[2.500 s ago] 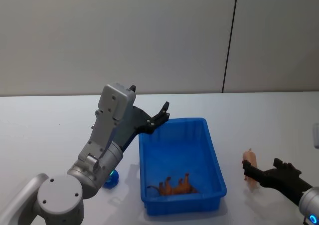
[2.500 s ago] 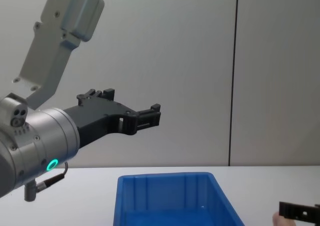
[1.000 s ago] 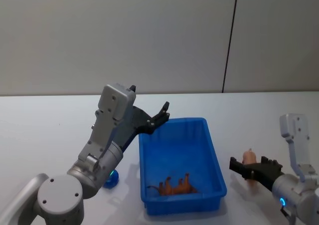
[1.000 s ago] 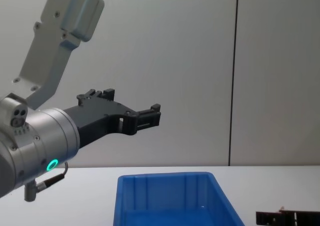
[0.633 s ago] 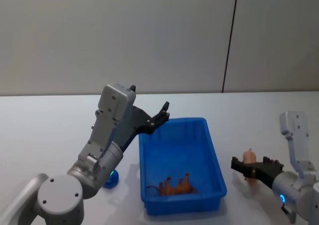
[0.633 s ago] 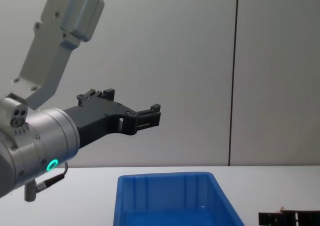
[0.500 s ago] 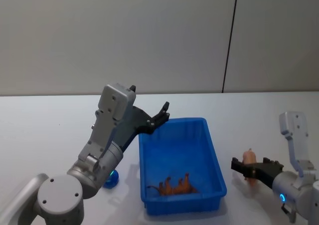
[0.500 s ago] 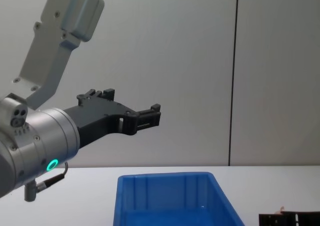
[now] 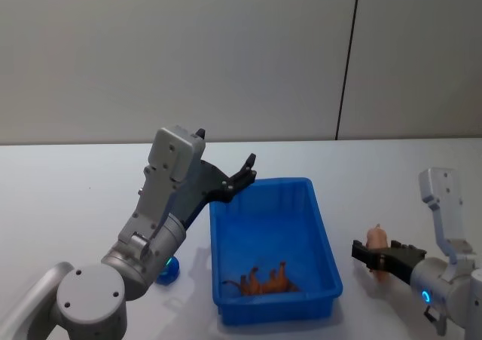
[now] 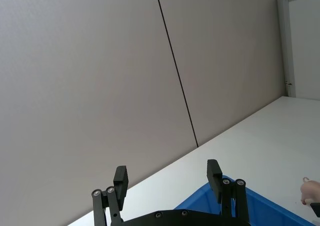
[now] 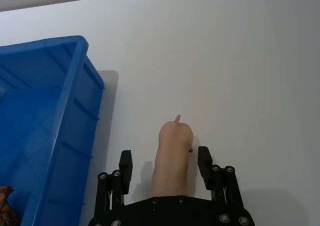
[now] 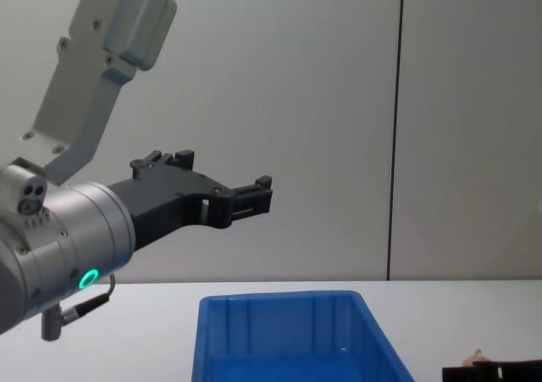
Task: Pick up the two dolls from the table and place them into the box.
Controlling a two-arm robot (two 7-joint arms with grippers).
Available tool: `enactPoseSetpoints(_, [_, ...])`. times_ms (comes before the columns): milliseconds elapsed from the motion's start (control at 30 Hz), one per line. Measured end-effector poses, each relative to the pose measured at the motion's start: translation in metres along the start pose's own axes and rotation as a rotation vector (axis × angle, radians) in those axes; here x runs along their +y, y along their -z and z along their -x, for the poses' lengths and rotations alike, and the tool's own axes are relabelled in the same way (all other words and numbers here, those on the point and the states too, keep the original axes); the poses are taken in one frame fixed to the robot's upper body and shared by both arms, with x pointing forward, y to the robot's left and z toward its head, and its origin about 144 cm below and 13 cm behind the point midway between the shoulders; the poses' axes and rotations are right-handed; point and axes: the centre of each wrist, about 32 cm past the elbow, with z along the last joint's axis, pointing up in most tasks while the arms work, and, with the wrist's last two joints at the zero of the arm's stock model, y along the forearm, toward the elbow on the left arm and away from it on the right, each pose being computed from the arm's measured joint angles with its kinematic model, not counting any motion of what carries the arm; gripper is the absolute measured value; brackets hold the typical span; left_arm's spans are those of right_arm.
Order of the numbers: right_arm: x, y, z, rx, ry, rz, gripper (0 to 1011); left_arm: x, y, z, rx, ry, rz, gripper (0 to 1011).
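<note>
Pale pink tube-shaped doll (image 11: 172, 158), small pointed tip, on white table (image 11: 250, 75)

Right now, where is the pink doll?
In the head view, the pink doll lies on the table right of the box, with the open right hand around it.

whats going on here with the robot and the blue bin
The right tool sits open around a pink doll lying on the white table beside the bright blue plastic bin, not yet gripping it. An orange doll already lies in the bin. The left tool hangs open above the bin's far left corner.
</note>
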Motion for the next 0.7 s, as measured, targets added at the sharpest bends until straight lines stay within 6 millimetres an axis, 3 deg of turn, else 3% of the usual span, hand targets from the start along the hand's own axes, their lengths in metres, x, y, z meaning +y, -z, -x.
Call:
enactPoseSetpoints(500, [0.0012, -0.0012, -0.0007, 0.002, -0.004, 0.009, 358, 0.0000, 0.0000, 0.0000, 0.000, 0.000, 0.000, 1001])
enactPoseSetpoints(700, [0.0009, -0.0019, -0.0016, 0.001, -0.009, 0.000, 345, 0.0000, 0.0000, 0.0000, 0.000, 0.000, 0.000, 1001])
